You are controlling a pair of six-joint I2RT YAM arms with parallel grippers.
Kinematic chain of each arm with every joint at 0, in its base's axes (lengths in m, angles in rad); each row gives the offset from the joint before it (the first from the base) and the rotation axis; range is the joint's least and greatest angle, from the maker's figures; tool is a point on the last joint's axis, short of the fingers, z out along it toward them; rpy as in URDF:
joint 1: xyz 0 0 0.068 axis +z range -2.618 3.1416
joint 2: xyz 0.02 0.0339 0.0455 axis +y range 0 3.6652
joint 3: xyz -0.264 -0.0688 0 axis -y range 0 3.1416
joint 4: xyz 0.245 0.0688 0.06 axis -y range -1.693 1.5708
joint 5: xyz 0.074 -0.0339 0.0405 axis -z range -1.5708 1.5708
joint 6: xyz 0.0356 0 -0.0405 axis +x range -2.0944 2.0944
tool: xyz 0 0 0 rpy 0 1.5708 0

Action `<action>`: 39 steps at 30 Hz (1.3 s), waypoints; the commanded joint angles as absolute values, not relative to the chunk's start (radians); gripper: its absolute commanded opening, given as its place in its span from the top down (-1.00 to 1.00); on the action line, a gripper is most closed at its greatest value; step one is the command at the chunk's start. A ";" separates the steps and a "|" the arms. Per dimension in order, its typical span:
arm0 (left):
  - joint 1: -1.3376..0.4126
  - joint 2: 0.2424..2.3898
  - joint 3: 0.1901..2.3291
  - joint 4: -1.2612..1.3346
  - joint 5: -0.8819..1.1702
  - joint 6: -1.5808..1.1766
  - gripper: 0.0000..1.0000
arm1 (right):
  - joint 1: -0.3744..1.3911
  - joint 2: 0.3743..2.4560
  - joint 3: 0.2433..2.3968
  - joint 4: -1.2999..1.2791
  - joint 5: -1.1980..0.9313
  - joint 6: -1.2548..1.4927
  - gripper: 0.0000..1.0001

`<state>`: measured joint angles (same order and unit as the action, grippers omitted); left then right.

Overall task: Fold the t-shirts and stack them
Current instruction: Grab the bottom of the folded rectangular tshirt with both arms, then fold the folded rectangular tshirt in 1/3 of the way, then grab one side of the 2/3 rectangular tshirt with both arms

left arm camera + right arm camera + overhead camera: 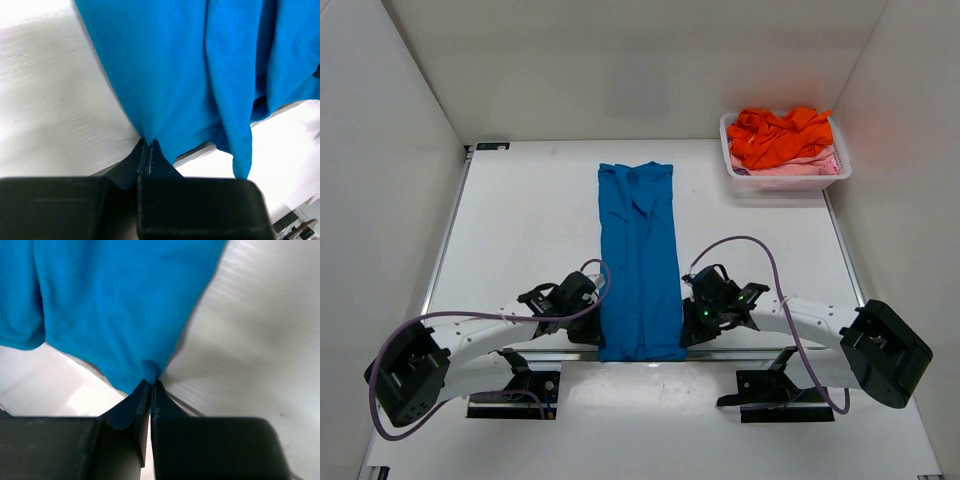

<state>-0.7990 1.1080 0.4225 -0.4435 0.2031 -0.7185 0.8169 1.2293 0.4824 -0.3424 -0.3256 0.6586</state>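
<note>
— Where's the blue t-shirt [638, 260]?
— On the table [520, 230], a long strip running from centre to 6 o'clock.
— The grippers?
— The left gripper [148, 150] is clamped on its 7 o'clock corner, and the right gripper [151, 387] is clamped on its 5 o'clock corner.
— The others?
— The orange t-shirt [780, 135] and pink t-shirt [802, 168] are in the basket [785, 184] at 1 o'clock.

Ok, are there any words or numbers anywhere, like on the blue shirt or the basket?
None can be read. The blue t-shirt is plain, the white basket shows no label, and nothing else in any view carries lettering that can be made out.
</note>
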 commanded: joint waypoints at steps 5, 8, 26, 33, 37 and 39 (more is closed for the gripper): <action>-0.681 1.106 0.566 -0.538 0.239 -0.641 1.00 | 0.735 1.213 0.610 -0.455 -0.406 0.565 0.99; -0.589 1.127 0.639 -0.555 0.273 -0.595 1.00 | 0.680 1.259 0.702 -0.501 -0.449 0.506 0.98; -0.236 1.796 1.327 -0.534 0.350 -0.432 0.01 | 0.313 1.887 1.483 -0.581 -0.454 0.241 -0.01; -0.218 1.752 1.192 -0.433 0.367 -0.483 -0.16 | 0.302 1.824 1.416 -0.520 -0.407 0.279 -0.22; -0.251 1.623 0.984 -0.388 0.335 -0.509 -0.15 | 0.336 1.732 1.188 -0.453 -0.407 0.310 -0.21; -0.276 1.515 0.875 -0.352 0.296 -0.554 -0.17 | 0.362 1.668 1.093 -0.411 -0.400 0.353 -0.23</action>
